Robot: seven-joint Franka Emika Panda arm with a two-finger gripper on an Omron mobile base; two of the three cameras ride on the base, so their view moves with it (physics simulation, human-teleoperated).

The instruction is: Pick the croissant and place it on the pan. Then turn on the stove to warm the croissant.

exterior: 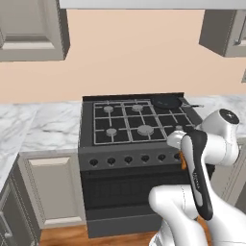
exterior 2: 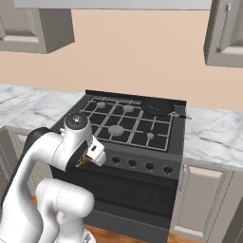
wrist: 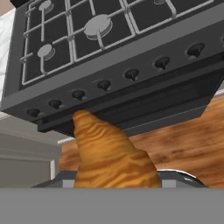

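Croissant (wrist: 109, 155), an orange-brown crescent pastry, is being pinched between the gripper's (wrist: 117, 181) jaws, below and short of the black round frying pan (exterior 2: 157, 107). Slippage is being risked if the grip proves shallow during lifting.

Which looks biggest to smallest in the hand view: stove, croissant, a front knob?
1. The stove, widest across the picture.
2. The croissant, though it looms large mostly by sitting right at the camera.
3. A front knob, tiny.
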